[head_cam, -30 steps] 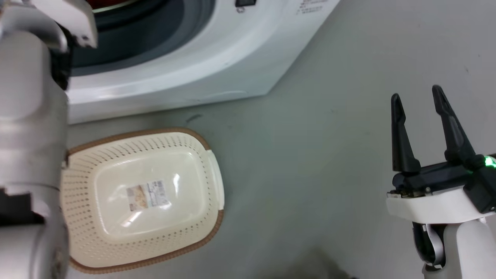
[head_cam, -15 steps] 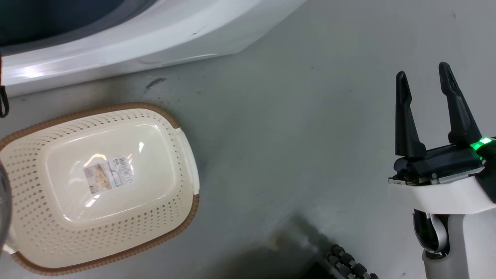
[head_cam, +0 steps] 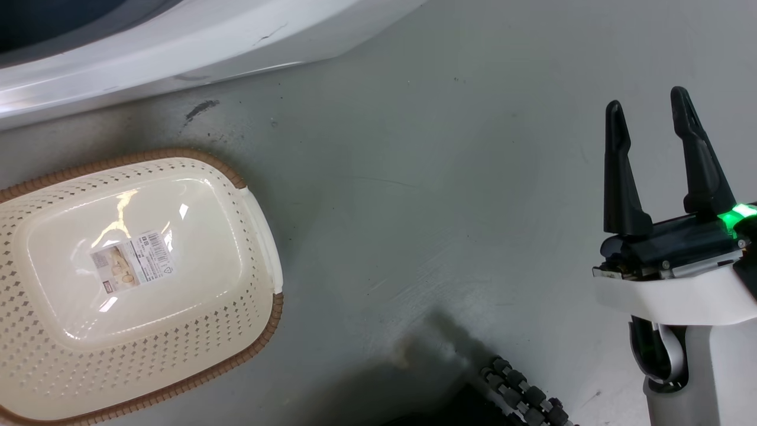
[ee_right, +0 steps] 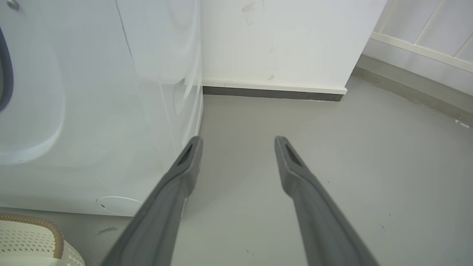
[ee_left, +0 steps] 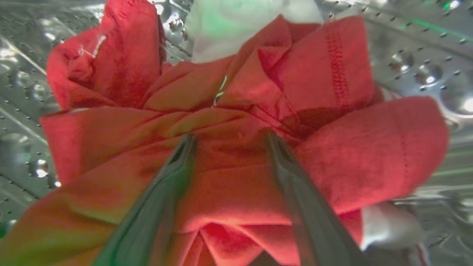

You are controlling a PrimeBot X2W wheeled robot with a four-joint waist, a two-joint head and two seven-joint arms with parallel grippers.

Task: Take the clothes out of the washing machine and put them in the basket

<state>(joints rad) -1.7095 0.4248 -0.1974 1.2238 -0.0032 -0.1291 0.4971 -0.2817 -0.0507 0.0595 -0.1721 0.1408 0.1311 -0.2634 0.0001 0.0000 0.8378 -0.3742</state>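
The basket is found empty; nothing is transferred. The left hand, open, is pressed into red clothes in the drum; the right hand is open.

The basket is showing cream, its sides dotted with rows of small diamond holes, and a brown woven-look rim is running round it. A pale sticker with a black barcode is showing on its glossy bottom. The washer is gleaming white above a grey floor that is carrying a dark smudge. The right hand is showing black fingers on a white wrist, with a green light glowing. The clothes are glowing bright red with red stitching and white patches, one tinted green, against the shiny silver, dimpled drum. The fingers of the left hand are looking dark grey-green. The wall is showing white over a dark grey skirting.
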